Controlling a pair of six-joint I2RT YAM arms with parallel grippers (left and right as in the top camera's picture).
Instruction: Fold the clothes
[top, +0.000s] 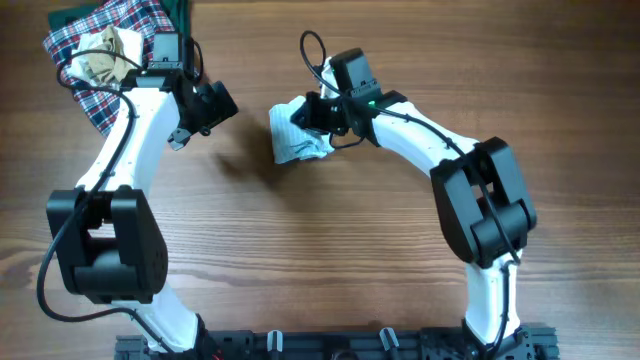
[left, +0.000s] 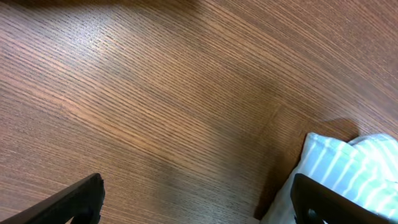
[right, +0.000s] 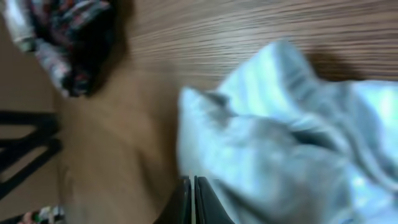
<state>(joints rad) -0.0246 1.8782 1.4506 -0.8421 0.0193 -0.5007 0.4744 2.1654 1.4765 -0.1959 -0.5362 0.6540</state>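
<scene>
Pants (top: 298, 138): crumpled in a heap on the bench (top: 330, 250), about mid-width and toward the far side. No flat panel, and the legs cannot be told apart.

Right end effector (right: 193, 190): fingers pressed together, tips at the heap's far edge. The wrist view is too blurred to tell whether any fabric is pinched between them.

Left end effector (left: 196, 196): fingers wide apart with nothing between them, above bare wood just left of the pants.

Step in hand (judgement): the heap needs laying flat before any fold.
- Left should come in low and take one layer at the near-left corner of the striped fabric, not the bundle.
- Draw left while the right anchors the opposite edge, so the cloth spreads instead of sliding.
- Keep clear of the right arm's cable.

View notes:
- Overhead alone gives the layout: both arms, and the plaid cloth (top: 65, 45) with the beige cloth (top: 105, 55) on it at the far-left corner, well apart from the pants.
- Left wrist alone resolves the fine stripes and the crisp edge of the pants.
- Right wrist alone shows how the right fingers stand.
</scene>
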